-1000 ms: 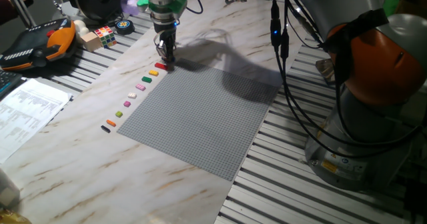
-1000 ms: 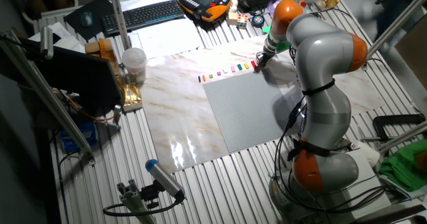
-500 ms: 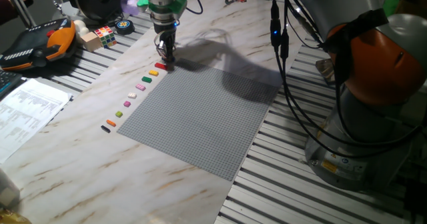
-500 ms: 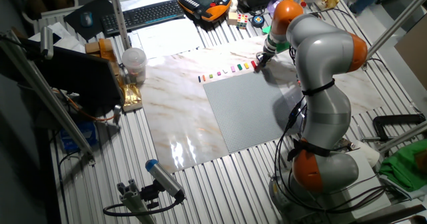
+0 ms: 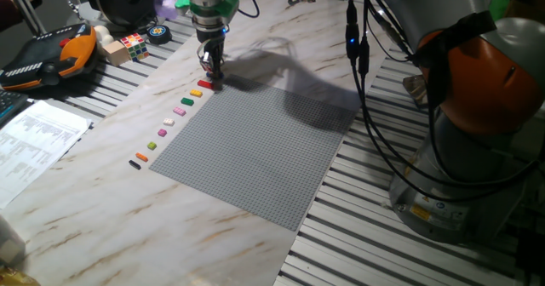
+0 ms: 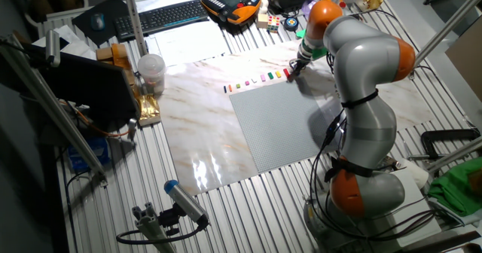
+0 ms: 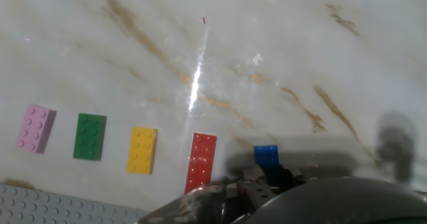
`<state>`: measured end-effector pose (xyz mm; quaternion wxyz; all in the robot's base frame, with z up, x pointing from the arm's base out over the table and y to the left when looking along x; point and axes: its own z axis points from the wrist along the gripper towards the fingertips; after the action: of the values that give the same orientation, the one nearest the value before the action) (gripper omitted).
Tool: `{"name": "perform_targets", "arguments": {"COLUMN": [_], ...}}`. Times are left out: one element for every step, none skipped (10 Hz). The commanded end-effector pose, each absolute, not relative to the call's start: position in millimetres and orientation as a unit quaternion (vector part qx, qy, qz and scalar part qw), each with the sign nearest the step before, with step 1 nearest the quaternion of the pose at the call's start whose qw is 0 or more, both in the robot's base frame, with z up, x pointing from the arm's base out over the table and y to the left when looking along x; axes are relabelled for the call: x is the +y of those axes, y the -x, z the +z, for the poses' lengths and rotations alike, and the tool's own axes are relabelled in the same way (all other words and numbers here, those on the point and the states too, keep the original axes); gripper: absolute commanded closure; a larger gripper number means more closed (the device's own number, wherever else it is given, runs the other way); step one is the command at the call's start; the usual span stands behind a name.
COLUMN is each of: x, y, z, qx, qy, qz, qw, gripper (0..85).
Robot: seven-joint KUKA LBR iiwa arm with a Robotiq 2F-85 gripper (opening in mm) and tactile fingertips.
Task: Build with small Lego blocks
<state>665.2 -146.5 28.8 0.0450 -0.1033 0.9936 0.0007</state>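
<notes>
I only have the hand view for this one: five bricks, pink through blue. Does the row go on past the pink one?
Observer: Yes. In one fixed view, past the pink brick come a white brick, a few more, then an orange brick and a black brick last.
Operator: Where is the claw along that row?
Observer: The claw is at the opposite end, just beyond the red brick, near a corner of the grey baseplate.
Operator: Anything else nearby?
Observer: A multicoloured puzzle cube lies well apart from the row, at the far left of that view.
</notes>
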Motion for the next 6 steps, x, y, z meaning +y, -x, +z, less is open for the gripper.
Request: {"name": "perform_targets", "arguments": {"x": [-146.3,-146.0,-145.6,-145.4,-145.4,-145.5], "y": [-665.0,-664.1,-663.8,-664.1,-664.3,-664.3], "z": [30.9,34.9,37.1,36.7,36.3,36.4], "qx": [0.994,0.994,0.994,0.994,0.994,0.994], "qy": [0.103,0.101,0.101,0.101,0.098,0.098], "qz": [-0.001,-0.004,-0.007,-0.008,-0.007,-0.007], "qw": [0.045,0.044,0.044,0.046,0.048,0.05], "gripper": [81.3,84.3,84.3,84.3,82.3,77.7]}}
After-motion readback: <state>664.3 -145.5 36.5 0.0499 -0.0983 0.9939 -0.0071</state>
